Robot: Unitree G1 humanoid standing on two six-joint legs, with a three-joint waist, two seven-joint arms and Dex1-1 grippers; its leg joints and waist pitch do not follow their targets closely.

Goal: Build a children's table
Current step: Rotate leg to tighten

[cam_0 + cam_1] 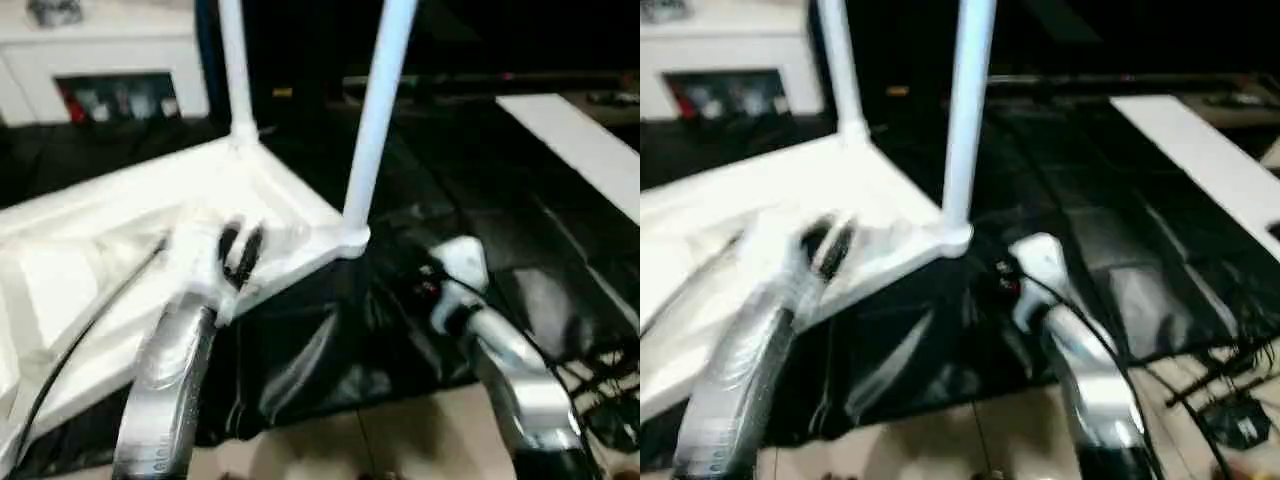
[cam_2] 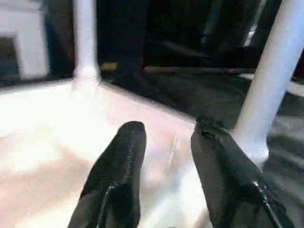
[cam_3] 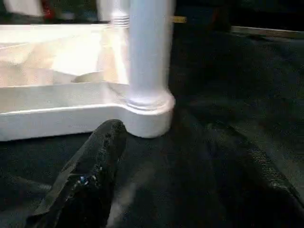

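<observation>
Left eye view gives me the children's table (image 1: 150,230) lying upside down on a black sheet (image 1: 330,350), ribbed underside up, with two legs already standing in their corner sockets: the far leg (image 1: 233,60) and the near leg (image 1: 378,110), both with their long axis upright. My left end effector (image 1: 240,252) hovers over the underside just inside the near corner, its two black fingers (image 2: 118,161) parted with a clear gap between them and nothing in it. My right end effector (image 3: 156,156) sits low over the sheet, apart from the tabletop, fingers spread wide and empty, pointing at the base of the near leg, which rises straight ahead of it from its socket (image 3: 148,116). I judge the right arm is better placed for that leg, while the left is nearer the tabletop itself.
</observation>
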